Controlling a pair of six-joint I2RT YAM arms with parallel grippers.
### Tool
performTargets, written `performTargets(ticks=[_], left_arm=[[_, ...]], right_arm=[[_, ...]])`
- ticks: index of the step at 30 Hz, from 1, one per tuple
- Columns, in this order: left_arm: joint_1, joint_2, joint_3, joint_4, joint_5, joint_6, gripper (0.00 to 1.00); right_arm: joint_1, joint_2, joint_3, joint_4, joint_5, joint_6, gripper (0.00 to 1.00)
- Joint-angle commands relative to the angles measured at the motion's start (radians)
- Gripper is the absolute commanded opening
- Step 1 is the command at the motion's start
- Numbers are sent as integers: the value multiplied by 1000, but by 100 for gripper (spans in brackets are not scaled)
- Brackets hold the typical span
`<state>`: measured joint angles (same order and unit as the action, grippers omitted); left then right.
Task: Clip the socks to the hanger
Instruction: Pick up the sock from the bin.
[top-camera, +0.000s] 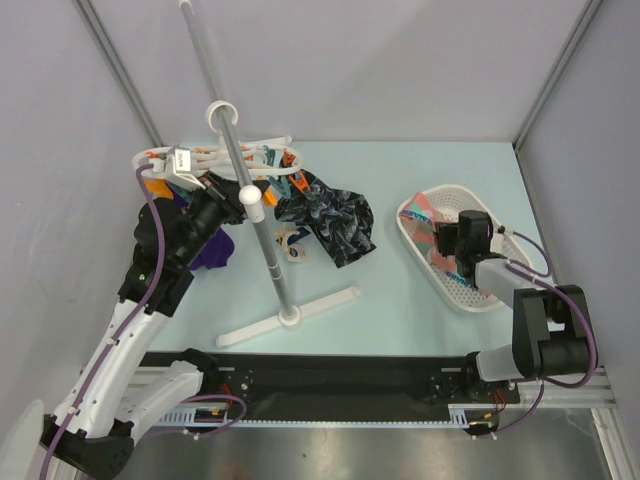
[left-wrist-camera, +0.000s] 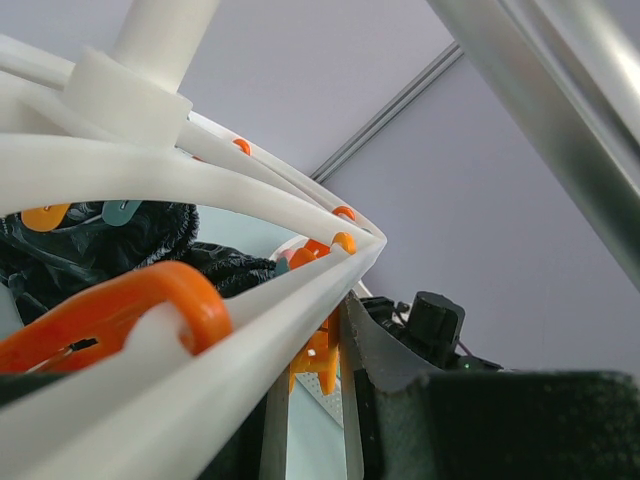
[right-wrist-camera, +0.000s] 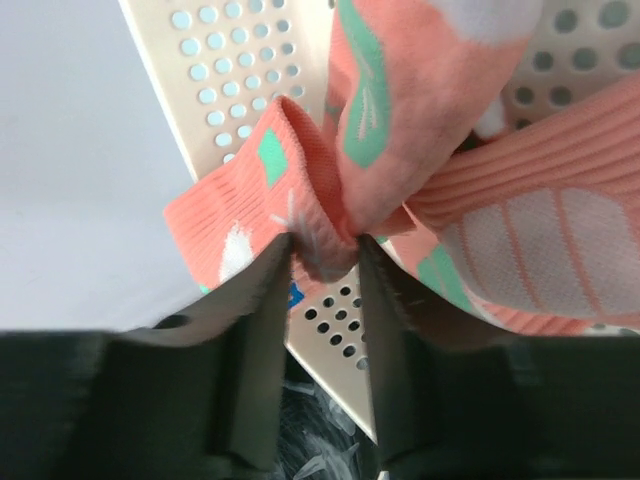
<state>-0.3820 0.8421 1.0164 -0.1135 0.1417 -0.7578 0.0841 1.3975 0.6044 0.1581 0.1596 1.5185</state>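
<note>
Over the white perforated plastic basket (top-camera: 408, 228) on the pale surface (top-camera: 400, 320), our right jaws stand partly closed, pinching a raised fold of the salmon-pink spotted fabric sock (right-wrist-camera: 520, 230) between them. We should bite deep on that fold before lifting. Our left jaws are closed, seemingly around the rim of the white plastic oval hanger (top-camera: 262, 148), well apart.

Both arms are showing black joint housings joined by white links: the left arm (top-camera: 150, 290) and the right arm (top-camera: 545, 338). Purple cables (top-camera: 103, 352) are looping along each one. The left gripper is showing flat grey fingers (right-wrist-camera: 250, 330), possibly bare metal, rising from a black textured body.
</note>
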Motion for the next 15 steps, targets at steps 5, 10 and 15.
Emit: performTargets(ticks=[5, 10, 15], left_arm=[[2, -6, 5, -71, -13, -9, 0], [2, -12, 10, -78, -16, -3, 0], [2, -21, 7, -86, -17, -2, 0]], right_arm=[[-58, 61, 63, 143, -109, -46, 14], [-76, -9, 116, 89, -196, -195, 0], [-132, -94, 242, -74, -291, -527, 0]])
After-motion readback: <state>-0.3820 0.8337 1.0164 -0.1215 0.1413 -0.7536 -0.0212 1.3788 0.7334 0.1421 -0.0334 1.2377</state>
